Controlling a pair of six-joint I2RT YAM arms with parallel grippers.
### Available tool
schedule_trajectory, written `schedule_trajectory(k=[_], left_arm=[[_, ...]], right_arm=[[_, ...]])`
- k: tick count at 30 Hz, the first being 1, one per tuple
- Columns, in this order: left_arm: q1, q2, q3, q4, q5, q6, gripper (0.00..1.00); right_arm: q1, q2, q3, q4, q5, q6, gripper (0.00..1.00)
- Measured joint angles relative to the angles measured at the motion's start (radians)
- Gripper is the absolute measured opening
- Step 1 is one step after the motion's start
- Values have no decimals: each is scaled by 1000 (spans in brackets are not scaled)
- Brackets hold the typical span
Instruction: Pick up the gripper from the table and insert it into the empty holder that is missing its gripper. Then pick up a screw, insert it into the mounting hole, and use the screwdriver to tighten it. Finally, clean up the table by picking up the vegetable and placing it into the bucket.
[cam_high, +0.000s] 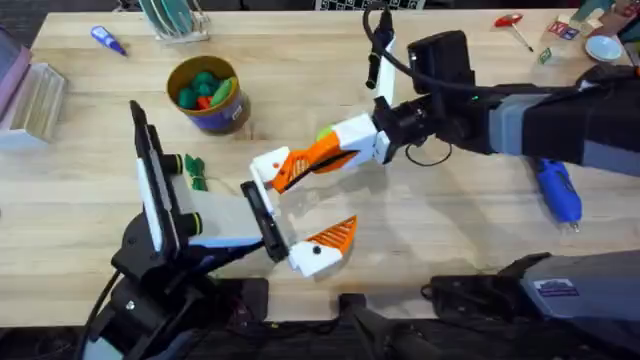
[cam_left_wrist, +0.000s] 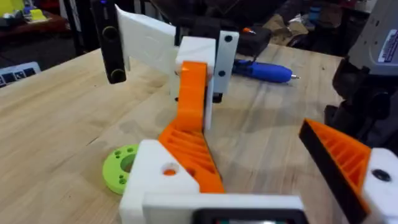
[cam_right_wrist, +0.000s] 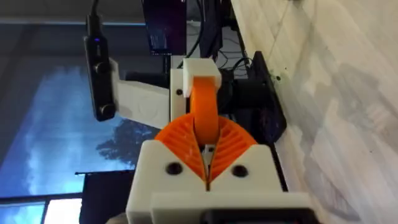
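1. The gripper (cam_high: 300, 160), a small orange ribbed wedge, sits pinched between the fingers of the right claw (cam_high: 290, 165) above the middle of the table (cam_high: 450, 250).
2. Its far end is pressed into the holder (cam_high: 266, 166), the white boxy mount on the left arm; from the right wrist the wedge (cam_right_wrist: 204, 109) stands upright against that white block (cam_right_wrist: 194, 71).
3. The left claw (cam_high: 300, 215) is spread, one orange pad (cam_high: 335, 233) pointing away from the holder side.
4. The vegetable (cam_high: 197, 171), dark green and leafy, lies on the wood just below the bucket (cam_high: 208, 95), near the left arm's white panel.
5. The bucket holds small colourful toy pieces.
6. The screwdriver (cam_high: 558, 192), thick and blue, lies to the right under the right arm.
7. A lime-green disc (cam_left_wrist: 120, 168) rests on the table beneath the claws.
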Motion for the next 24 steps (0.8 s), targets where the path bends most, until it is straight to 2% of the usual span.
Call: schedule_trajectory(k=[9, 15, 19, 24], left_arm=[[9, 0, 0, -2, -41, -12, 985], [24, 0, 0, -2, -121, -18, 986], [29, 0, 0, -5, -183, -27, 986], [31, 0, 0, -6, -217, -40, 986]], right_arm=[[35, 0, 0, 127, 109, 147, 9], [101, -1, 0, 294, 289, 228, 8], [145, -1, 0, 330, 399, 257, 8], [167, -1, 0, 338, 456, 268, 8]])
